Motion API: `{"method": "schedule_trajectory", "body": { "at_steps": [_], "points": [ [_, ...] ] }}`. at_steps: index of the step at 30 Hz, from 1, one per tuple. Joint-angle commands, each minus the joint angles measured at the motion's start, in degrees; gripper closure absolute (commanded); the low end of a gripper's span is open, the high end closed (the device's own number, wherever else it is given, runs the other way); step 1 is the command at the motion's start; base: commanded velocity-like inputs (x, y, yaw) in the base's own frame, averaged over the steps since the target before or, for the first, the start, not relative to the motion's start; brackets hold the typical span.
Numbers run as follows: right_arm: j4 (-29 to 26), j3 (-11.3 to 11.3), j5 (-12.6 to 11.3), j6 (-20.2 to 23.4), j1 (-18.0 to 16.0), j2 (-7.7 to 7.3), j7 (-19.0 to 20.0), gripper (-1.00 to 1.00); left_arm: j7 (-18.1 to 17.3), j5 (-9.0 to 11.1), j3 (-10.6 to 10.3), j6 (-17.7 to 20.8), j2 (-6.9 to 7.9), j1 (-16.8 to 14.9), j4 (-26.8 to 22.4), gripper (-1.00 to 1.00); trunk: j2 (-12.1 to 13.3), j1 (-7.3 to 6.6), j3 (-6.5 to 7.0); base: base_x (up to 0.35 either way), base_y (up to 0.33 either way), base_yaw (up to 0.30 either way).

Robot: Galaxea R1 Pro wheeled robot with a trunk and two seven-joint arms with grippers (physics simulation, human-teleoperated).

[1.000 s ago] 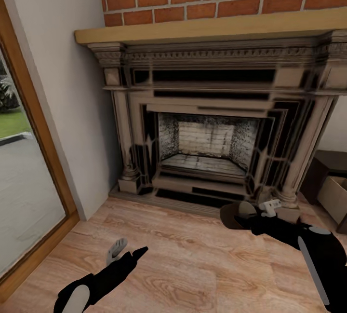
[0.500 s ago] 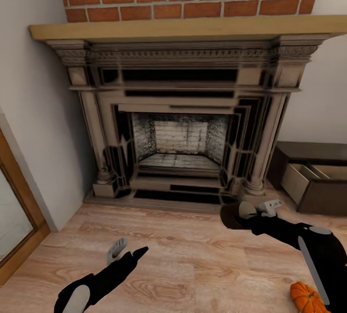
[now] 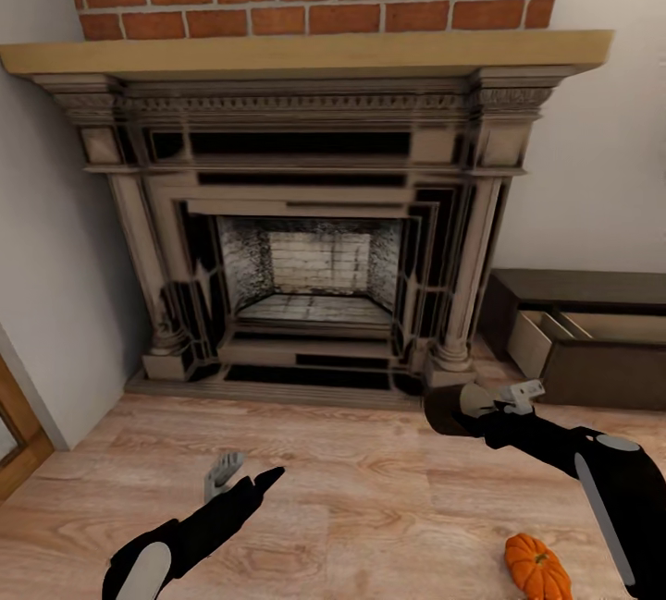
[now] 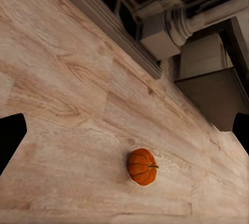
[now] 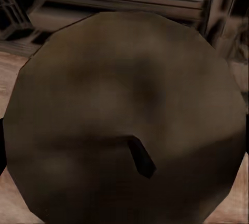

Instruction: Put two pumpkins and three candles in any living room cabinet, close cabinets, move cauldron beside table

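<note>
Swinging right, our view now shows more of the cabinet point(image 3: 592, 341) and the whole pumpkin point(image 3: 537, 568) on the floor. Our left gripper point(image 3: 242, 475) hangs spread and empty over bare boards. Our right gripper point(image 3: 481, 406) pinches a candle point(image 3: 450, 410), wick end facing its wrist camera. That open drawer lies ahead and right, nearer our right arm.

You've got a candle point(image 3: 451, 410) clamped in your right gripper point(image 3: 481, 406), its flat top and dark wick facing the wrist camera. One orange ribbed pumpkin point(image 3: 536, 567) sits on the floor; the cabinet point(image 3: 592, 323) stands with a drawer open.
</note>
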Motion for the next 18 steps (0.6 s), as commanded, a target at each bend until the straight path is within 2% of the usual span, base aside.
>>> {"method": "schedule_trajectory", "body": {
  "at_steps": [1, 2, 5, 18],
  "points": [
    [-0.02, -0.1, -0.17, 0.35, -0.05, 0.05, 0.27, 1.0, 0.14, 0.17, -0.05, 0.2, -0.06, -0.02, -0.07, -1.0, -0.03, -0.01, -0.06, 0.0, -0.345, -0.206],
    [-0.02, -0.13, -0.18, 0.35, -0.11, 0.01, 0.27, 1.0, 0.19, -0.81, -0.09, 0.2, -0.19, -0.02, -0.07, -1.0, -0.03, -0.01, -0.06, 0.0, -0.346, -0.279],
    [-0.05, -0.14, -0.18, 0.35, -0.13, 0.0, 0.28, 1.0, 0.2, -1.96, -0.1, 0.2, -0.26, -0.02, -0.07, -1.0, -0.03, -0.01, -0.06, 0.0, -0.347, -0.291],
    [-0.05, -0.14, -0.17, 0.35, -0.14, 0.02, 0.25, 1.0, 0.33, -2.2, -0.1, 0.2, -0.29, -0.02, 0.0, -1.0, -0.03, -0.01, -0.06, 0.0, -0.347, -0.298]
  ]
}}
